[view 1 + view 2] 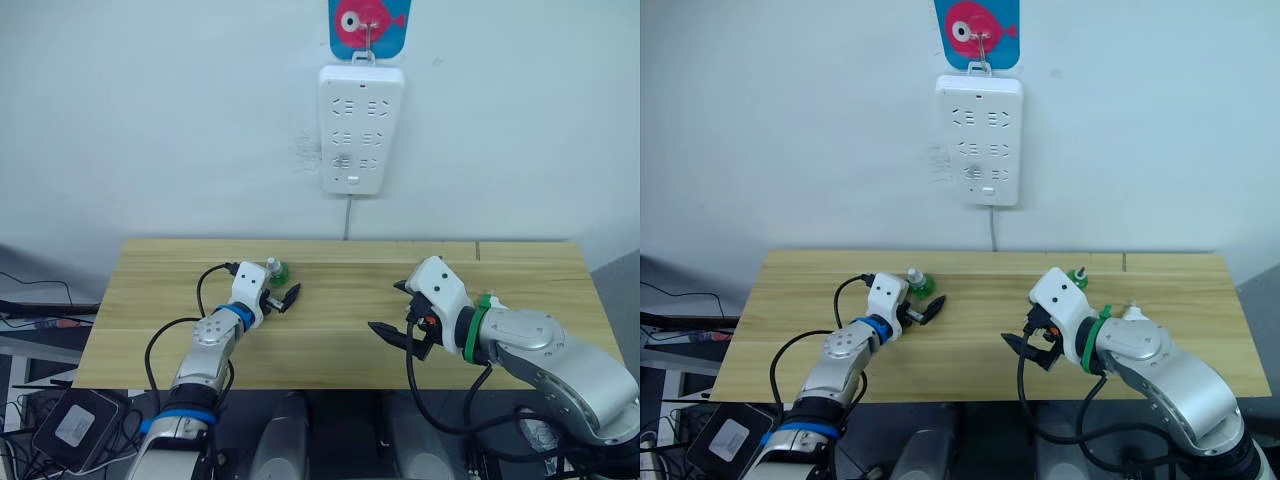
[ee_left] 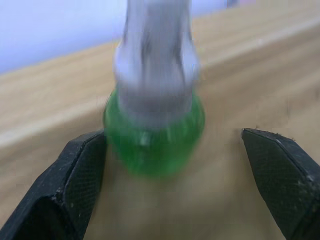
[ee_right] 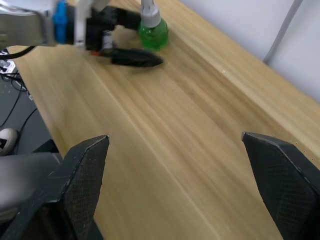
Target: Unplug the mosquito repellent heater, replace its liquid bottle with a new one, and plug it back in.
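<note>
Below the power strip [image 1: 361,128], on the counter [image 1: 330,340], left gripper [image 1: 281,291] fingers gape around a green bottle [image 1: 278,270], one finger touching it. Right gripper [image 1: 398,312] wide open, empty. Heater location: cannot tell. Step, judged: bottle pickup; next, close fingers.

Both arms are clad in silver-grey metal shells with rounded joint housings, each ending in a white boxy wrist block. The left arm carries a bright blue ring at the wrist and a second blue band lower down; the right arm wears a green ring behind its wrist block. Black cables loop loosely beside each forearm. The left pincer [image 1: 283,297] and right pincer [image 1: 399,312] have black, tapered fingers [image 3: 86,175] with finely textured inner faces.
</note>
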